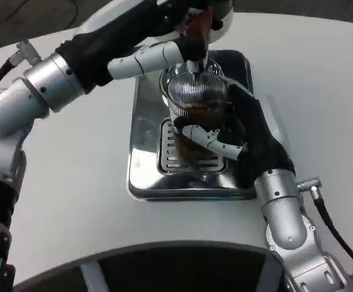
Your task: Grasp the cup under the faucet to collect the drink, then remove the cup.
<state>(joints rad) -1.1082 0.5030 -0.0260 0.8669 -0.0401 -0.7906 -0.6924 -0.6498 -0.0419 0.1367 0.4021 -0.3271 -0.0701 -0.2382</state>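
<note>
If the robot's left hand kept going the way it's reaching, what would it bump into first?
Probably the faucet: the left hand already reaches right up to it, above the cup. Depth is unclear from here.

The right hand (234,131) hides the right side of the cup (196,100). The faucet (196,24) (behind the left hand (164,55)) is cut off by the top edge.

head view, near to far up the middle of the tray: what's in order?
Tray front rim → slotted drip grate → right hand gripping the ribbed glass cup, dark drink inside → left hand at the faucet.
</note>
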